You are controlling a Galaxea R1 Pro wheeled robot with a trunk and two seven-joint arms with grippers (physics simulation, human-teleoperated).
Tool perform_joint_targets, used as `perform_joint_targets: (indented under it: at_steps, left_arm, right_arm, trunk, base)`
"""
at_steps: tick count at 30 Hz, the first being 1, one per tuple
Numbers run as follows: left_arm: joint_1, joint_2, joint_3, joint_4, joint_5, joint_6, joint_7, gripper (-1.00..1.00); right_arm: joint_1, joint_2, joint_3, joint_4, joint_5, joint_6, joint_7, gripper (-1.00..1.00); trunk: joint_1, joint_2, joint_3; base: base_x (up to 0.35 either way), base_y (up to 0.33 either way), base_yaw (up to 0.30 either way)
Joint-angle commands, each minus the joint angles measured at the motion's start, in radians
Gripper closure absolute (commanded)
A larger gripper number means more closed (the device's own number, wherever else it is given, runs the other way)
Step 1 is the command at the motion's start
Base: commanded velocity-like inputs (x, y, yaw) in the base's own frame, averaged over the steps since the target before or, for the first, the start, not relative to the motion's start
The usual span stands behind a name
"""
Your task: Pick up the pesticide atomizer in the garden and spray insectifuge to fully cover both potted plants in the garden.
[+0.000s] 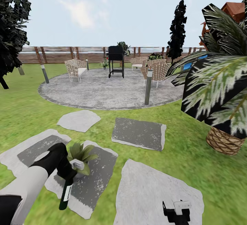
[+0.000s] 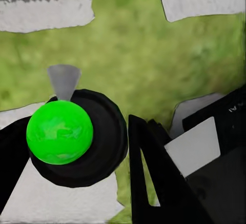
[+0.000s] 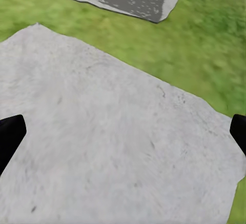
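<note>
In the head view my left gripper (image 1: 64,170) is shut on the pesticide atomizer (image 1: 66,192), a dark green bottle hanging tilted below the hand. The gripper's white piece is in front of a potted plant (image 1: 81,153), a low green rosette in a small grey pot on a stepping slab (image 1: 99,170). The left wrist view has the atomizer (image 2: 59,131) end-on, as a bright green round shape in a black ring between the black fingers (image 2: 154,183). My right gripper (image 1: 176,210) hangs open over a pale slab (image 3: 118,147), holding nothing.
Several grey slabs (image 1: 139,132) lead over the lawn to a round paved patio (image 1: 103,91) with wicker chairs (image 1: 76,69), a black grill (image 1: 116,60) and short posts (image 1: 148,87). A big palm in a woven basket (image 1: 224,141) stands at the right. A brown slatted fence (image 1: 51,54) closes the back.
</note>
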Motion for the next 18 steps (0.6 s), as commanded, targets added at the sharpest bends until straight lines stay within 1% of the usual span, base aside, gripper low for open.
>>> perform_joint_targets:
  at_steps: [1,2,3,5,9,18]
  left_arm:
    - [-0.001,0.001,-0.004,-0.002,-0.022,0.009,-0.023,1.00]
    - [-0.001,0.001,-0.004,-0.002,-0.036,0.009,-0.031,1.00]
    - [-0.002,0.001,-0.005,-0.002,-0.060,0.009,-0.039,1.00]
    - [-0.002,0.002,-0.005,0.000,-0.086,0.009,-0.043,1.00]
    - [0.004,0.002,-0.005,0.005,-0.096,0.009,-0.045,1.00]
    - [0.012,0.002,-0.008,0.009,-0.097,0.009,-0.045,1.00]
  right_arm:
    - [-0.001,0.000,-0.004,0.001,0.011,-0.003,-0.006,-1.00]
    - [-0.001,0.000,-0.004,0.001,0.011,-0.003,-0.006,-1.00]
    - [-0.001,0.000,-0.004,0.001,0.012,-0.003,-0.005,-1.00]
    - [-0.001,0.000,-0.004,0.001,0.013,-0.003,-0.004,-1.00]
    - [-0.001,-0.001,-0.004,0.001,0.014,-0.003,-0.004,-1.00]
    - [-0.001,-0.003,-0.004,0.001,0.015,-0.003,-0.004,-1.00]
  trunk:
    - [0.000,0.000,-0.001]
    - [0.000,0.000,-0.001]
    - [0.000,0.000,-0.001]
    - [0.000,0.000,-0.001]
    - [0.000,0.000,-0.001]
    - [0.000,0.000,-0.001]
  base:
    - [0.000,0.000,0.000]
    - [0.000,0.000,0.000]
    - [0.000,0.000,0.000]
    - [0.048,0.000,0.000]
    - [0.226,0.000,0.000]
    - [0.324,0.000,0.000]
